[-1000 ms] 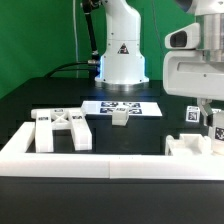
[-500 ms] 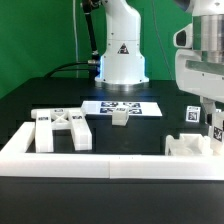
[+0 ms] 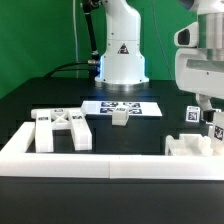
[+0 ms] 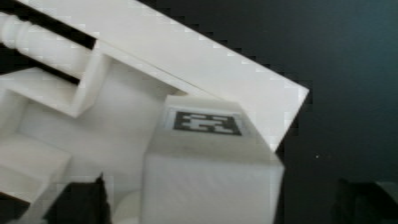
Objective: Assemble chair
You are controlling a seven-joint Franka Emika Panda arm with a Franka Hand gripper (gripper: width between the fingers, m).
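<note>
Glossy white arm (image 3: 122, 30) with black triangle marking (image 3: 121, 49).

You get bright, even light in the exterior view, falling from above: tops of the white pieces glow while their front faces shade to grey. The black surface (image 3: 30, 100) stays matte and dark, and the glossy robot base (image 3: 120, 55) carries soft highlights. The border wall (image 3: 90, 160) nearly washes out. Shadows beside the X-braced panel (image 3: 62, 128) are short and soft. Your wrist view is blurrier — the chair part (image 4: 178, 90) sits in its lower middle, its tag (image 4: 208, 122) smeared but readable as a pattern.
</note>
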